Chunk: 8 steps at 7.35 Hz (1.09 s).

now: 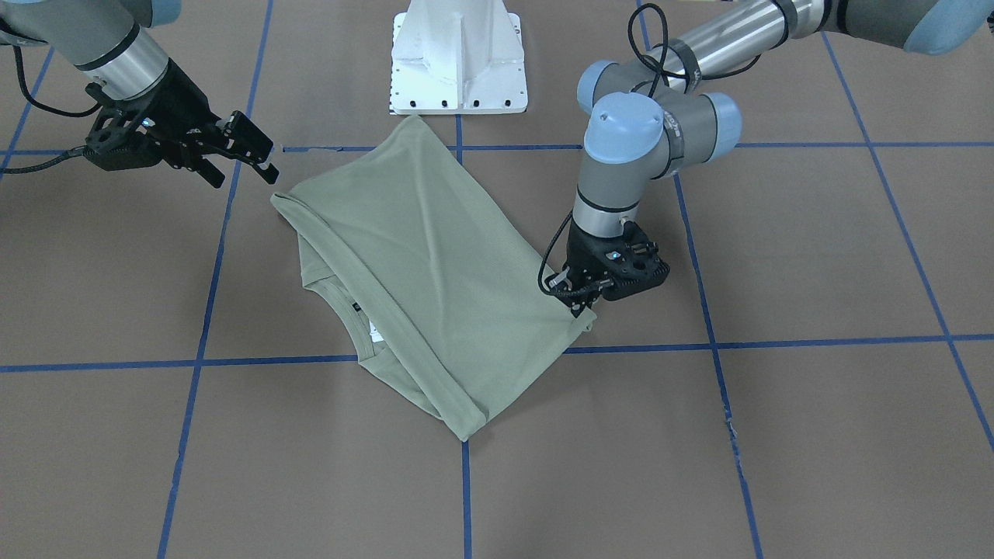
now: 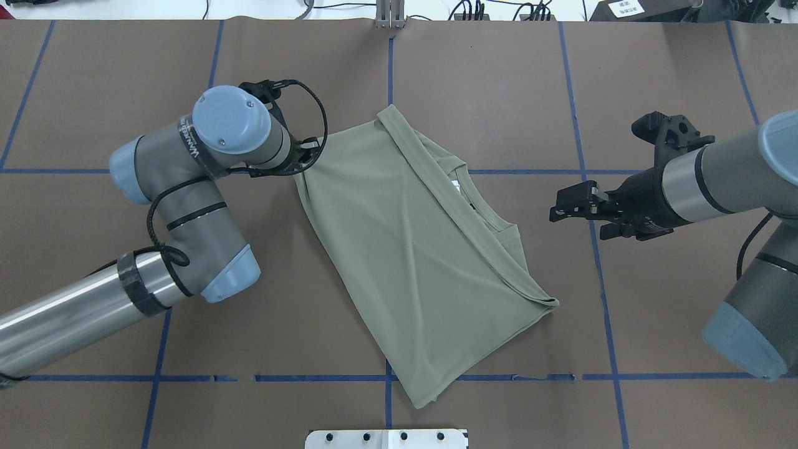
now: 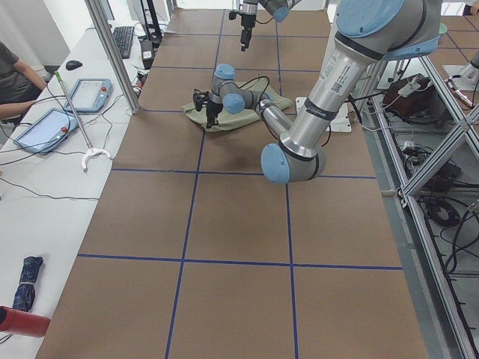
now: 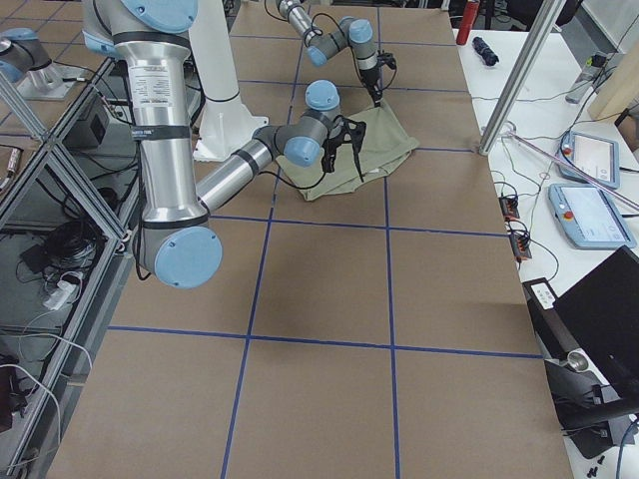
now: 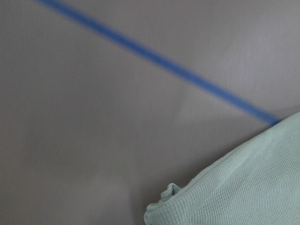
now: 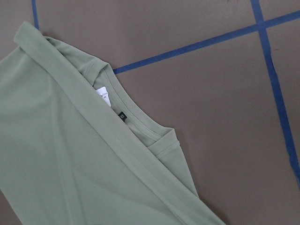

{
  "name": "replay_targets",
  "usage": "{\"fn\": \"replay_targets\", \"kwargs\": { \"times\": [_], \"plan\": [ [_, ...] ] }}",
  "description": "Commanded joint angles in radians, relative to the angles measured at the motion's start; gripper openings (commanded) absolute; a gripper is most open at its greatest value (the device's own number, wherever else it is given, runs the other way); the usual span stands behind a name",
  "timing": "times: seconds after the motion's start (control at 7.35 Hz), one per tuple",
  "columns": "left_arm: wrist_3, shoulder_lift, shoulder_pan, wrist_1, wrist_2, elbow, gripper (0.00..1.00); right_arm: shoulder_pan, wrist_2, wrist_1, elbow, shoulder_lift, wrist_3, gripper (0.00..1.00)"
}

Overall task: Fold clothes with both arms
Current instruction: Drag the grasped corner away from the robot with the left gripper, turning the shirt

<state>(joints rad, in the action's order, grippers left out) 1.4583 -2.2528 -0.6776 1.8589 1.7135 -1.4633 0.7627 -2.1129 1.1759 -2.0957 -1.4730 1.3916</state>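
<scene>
The sage-green shirt (image 1: 419, 264) lies folded on the brown table, its lower part laid over toward the round neck. The white hang tag (image 6: 104, 97) shows at the neck. My left gripper (image 1: 578, 309) points down onto the shirt's corner on my left and touches it. Its fingers are closed on the cloth. The left wrist view shows that corner (image 5: 243, 187) held above the table. My right gripper (image 1: 241, 163) is open and empty. It hovers above the table, apart from the shirt's folded edge (image 2: 536, 299).
The white pedestal base (image 1: 458, 58) stands just behind the shirt on my side. Blue tape lines (image 2: 389, 68) grid the table. On a side bench past the table's far edge are teach pendants (image 3: 45, 123), with a person (image 3: 15, 75) there.
</scene>
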Motion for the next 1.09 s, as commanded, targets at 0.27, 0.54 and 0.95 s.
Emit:
{"fn": "replay_targets", "kwargs": {
  "times": [0.27, 0.54, 0.95],
  "plan": [
    [-0.067, -0.27, -0.034, 0.387, -0.181, 0.477, 0.0, -0.005, 0.007, 0.001, 0.013, 0.0, 0.0, 1.0],
    [-0.072, -0.301, -0.034, 0.445, -0.204, 0.54, 0.03, -0.005, 0.007, 0.001, 0.02, 0.003, 0.0, 1.0],
    [-0.139, -0.304, -0.089, 0.463, -0.18, 0.546, 1.0, -0.01, 0.011, 0.007, 0.051, 0.035, -0.002, 1.0]
  ]
}}
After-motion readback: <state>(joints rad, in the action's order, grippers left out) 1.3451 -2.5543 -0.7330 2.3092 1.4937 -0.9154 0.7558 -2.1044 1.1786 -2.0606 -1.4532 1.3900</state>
